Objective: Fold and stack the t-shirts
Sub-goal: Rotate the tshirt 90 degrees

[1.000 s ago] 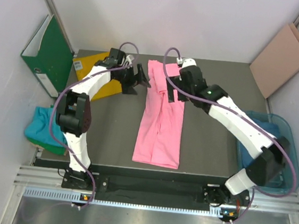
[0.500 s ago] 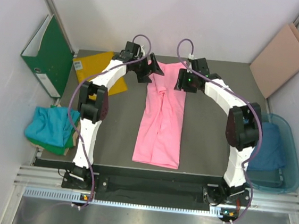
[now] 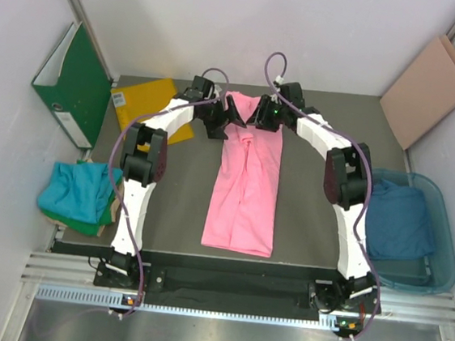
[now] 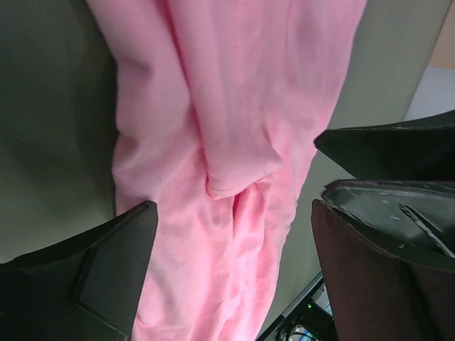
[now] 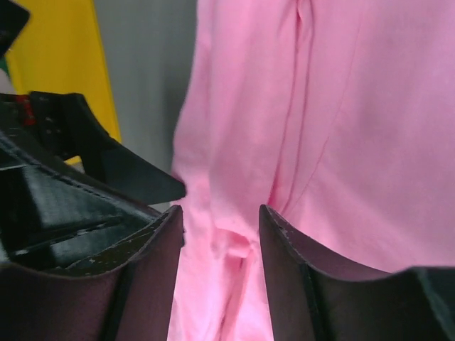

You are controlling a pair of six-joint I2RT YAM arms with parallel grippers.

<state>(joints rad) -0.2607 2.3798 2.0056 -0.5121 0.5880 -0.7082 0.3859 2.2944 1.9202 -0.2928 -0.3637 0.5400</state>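
Note:
A bright pink t-shirt (image 3: 247,181) lies folded in a long strip down the middle of the table. Both grippers sit at its far end, facing each other. My left gripper (image 3: 221,121) is at the left edge of the shirt's far part with its jaws wide open, pink cloth (image 4: 213,106) spread below and between them (image 4: 233,234). My right gripper (image 3: 258,115) is over the middle of the shirt's far part. Its jaws (image 5: 220,220) stand a narrow gap apart over a small ridge of the pink cloth (image 5: 355,142). Teal and green t-shirts (image 3: 74,195) are piled at the left. A dark blue t-shirt (image 3: 401,221) lies in the bin.
A yellow square sheet (image 3: 142,96) lies at the far left of the table, just left of my left gripper. A green binder (image 3: 74,81) leans on the left wall. A tan folder (image 3: 428,78) leans at the far right. The blue bin (image 3: 448,242) stands at the right edge.
Both arms have reached out to the far end of the pink t-shirt and closed in on the fold at its middle. The right jaws have narrowed. The left jaws stay wide.

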